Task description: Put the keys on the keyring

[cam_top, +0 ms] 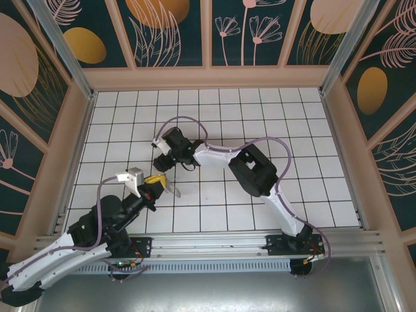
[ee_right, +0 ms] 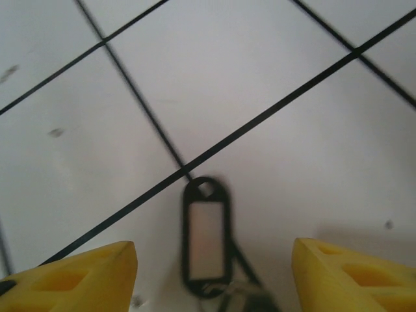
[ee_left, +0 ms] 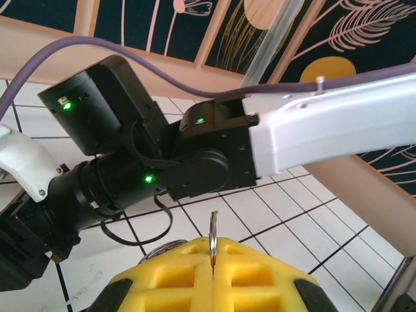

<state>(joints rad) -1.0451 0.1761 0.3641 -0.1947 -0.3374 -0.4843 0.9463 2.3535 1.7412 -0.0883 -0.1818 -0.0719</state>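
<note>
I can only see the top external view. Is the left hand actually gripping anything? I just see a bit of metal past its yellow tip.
Observer: Yes. The left wrist view shows the left hand shut on a thin metal ring, held edge-on.
Operator: And the right hand, open or shut?
Observer: Open. In the right wrist view the right hand has its jaws wide apart over the tiled floor.
Operator: Anything below it?
Observer: A dark oval tag with a pale window, seen between the jaws. The picture is blurred, so I cannot tell whether it rests on the tiles.
</note>
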